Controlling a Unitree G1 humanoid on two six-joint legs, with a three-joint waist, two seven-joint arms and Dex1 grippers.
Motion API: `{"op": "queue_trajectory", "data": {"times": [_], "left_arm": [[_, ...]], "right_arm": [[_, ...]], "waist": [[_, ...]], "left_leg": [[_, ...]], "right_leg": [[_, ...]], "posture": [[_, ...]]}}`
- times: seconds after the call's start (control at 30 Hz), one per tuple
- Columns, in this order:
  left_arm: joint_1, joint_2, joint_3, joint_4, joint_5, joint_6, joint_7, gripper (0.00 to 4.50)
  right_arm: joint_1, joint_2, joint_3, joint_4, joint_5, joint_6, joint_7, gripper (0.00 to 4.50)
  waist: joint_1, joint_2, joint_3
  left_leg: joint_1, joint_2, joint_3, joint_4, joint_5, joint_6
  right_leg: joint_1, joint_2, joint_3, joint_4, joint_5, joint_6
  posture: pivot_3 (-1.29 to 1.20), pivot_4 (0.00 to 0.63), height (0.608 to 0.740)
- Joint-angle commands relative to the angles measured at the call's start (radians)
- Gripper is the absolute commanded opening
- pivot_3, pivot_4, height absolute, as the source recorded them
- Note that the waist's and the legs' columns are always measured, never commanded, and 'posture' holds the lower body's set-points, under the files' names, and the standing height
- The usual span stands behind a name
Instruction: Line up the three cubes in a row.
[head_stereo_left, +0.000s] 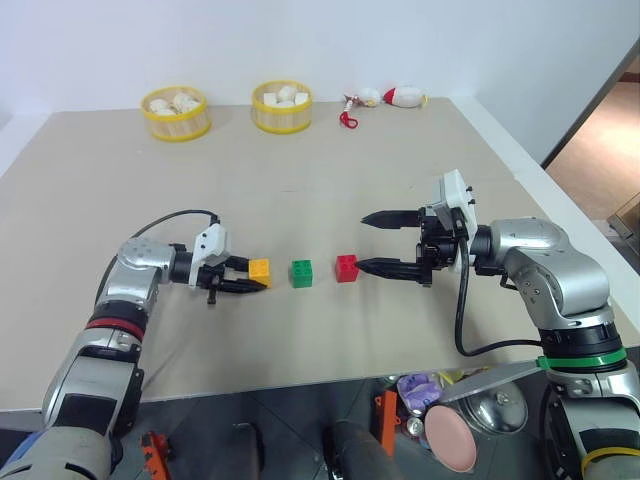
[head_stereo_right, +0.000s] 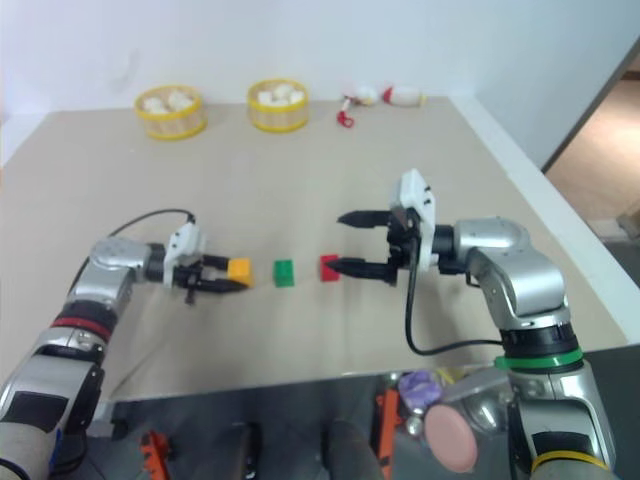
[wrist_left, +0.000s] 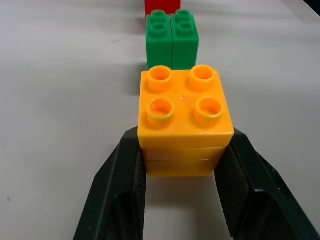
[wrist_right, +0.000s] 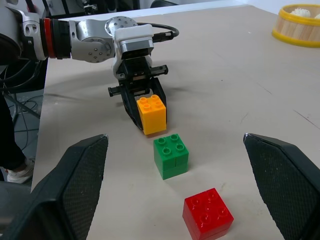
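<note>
Back edge of the tabletop (head_stereo_left: 330, 180): baskets and toys

Two yellow baskets (head_stereo_left: 175, 113) (head_stereo_left: 281, 106) sit side by side at the far edge, white lumps inside each; just along from them a small red-and-white toy (head_stereo_left: 404, 97) lies beside a white piece (head_stereo_left: 368, 97) with a red loop (head_stereo_left: 347, 120).
</note>
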Motion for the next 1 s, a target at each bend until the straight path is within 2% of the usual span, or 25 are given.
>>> {"op": "queue_trajectory", "data": {"times": [0.03, 0.7, 0.77, 0.8, 0.97, 1.0], "left_arm": [[0.001, 0.025, 0.018, 0.01, 0.005, -0.01, -0.005, 1.31], [0.012, -0.007, 0.004, 0.038, 0.024, -0.023, -0.006, 1.31], [0.01, -0.007, 0.003, 0.044, 0.027, -0.025, -0.007, 2.37], [0.008, -0.006, 0.002, 0.048, 0.028, -0.015, -0.01, 2.6], [-0.004, -0.008, 0.021, 0.072, 0.029, -0.065, 0.031, 4.36], [-0.006, -0.008, 0.024, 0.079, 0.029, -0.076, 0.037, 4.44]], "right_arm": [[-0.01, -0.013, -0.028, -0.021, 0.014, -0.005, 0.004, 4.5], [-0.012, -0.019, -0.031, -0.031, 0.017, 0.003, 0.003, 4.5], [-0.011, -0.02, -0.031, -0.031, 0.016, 0.003, 0.002, 4.5], [-0.011, -0.021, -0.032, -0.032, 0.016, 0.004, 0.002, 4.5], [-0.017, -0.019, -0.029, -0.026, 0.015, 0.003, -0.001, 4.5], [-0.018, -0.019, -0.029, -0.025, 0.015, 0.002, -0.002, 4.5]], "waist": [[0.0, 0.0, 0.0], [0.001, 0.0, 0.0], [0.001, 0.0, 0.0], [0.001, 0.0, 0.0], [0.001, 0.0, 0.0], [0.001, 0.0, 0.0]], "left_leg": [[0.0, 0.0, 0.0, 0.0, 0.0, 0.0], [0.0, 0.0, 0.0, 0.0, 0.0, 0.0], [0.0, 0.0, 0.0, 0.0, 0.0, 0.0], [0.0, 0.0, 0.0, 0.0, 0.0, 0.0], [0.0, 0.0, 0.0, 0.001, 0.001, 0.002], [0.0, 0.0, 0.0, 0.001, 0.001, 0.002]], "right_leg": [[0.0, 0.0, 0.0, 0.0, 0.0, 0.0], [0.0, 0.0, 0.0, 0.0, 0.0, 0.0], [0.0, 0.0, 0.0, 0.0, 0.0, 0.0], [0.0, 0.0, 0.0, 0.0, 0.0, 0.0], [0.0, 0.0, 0.0, 0.001, 0.001, 0.0], [0.0, 0.0, -0.001, 0.001, 0.002, 0.0]], "posture": [[0.0, 0.15, 0.74], [0.0, 0.15, 0.74], [0.0, 0.15, 0.74], [0.0, 0.15, 0.74], [0.0, 0.15, 0.74], [0.0, 0.15, 0.74]]}}
